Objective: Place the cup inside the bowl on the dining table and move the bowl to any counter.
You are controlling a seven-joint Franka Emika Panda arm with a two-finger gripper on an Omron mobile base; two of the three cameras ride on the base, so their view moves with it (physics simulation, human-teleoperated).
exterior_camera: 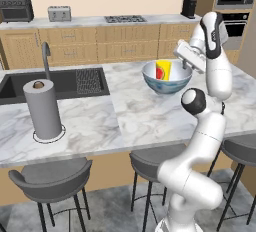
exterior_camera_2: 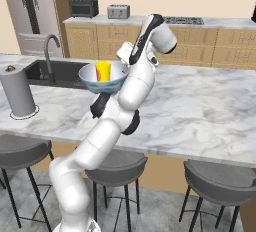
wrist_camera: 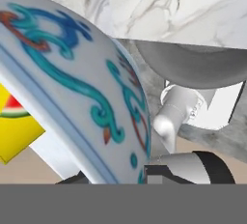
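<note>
Bowl (exterior_camera: 166, 78): holds yellow cup (exterior_camera: 163, 69), upright inside; bowl raised above the marble worktop (exterior_camera: 135, 111). Claw (exterior_camera: 186, 65) at the bowl's 3 o'clock rim, narrowly closed and gripping that rim.

Cup (exterior_camera: 163, 69) bottom hidden within bowl (exterior_camera: 166, 82)

Light wooden cabinets (exterior_camera: 75, 46) were seen lining a cream wall (exterior_camera: 115, 3). A toaster (exterior_camera: 59, 13) and black oven (exterior_camera: 16, 8) were noted on top. Grey stools (exterior_camera: 52, 176) were ranged on grey floor (exterior_camera: 110, 211). A fridge (exterior_camera_2: 32, 13) was seen left.
</note>
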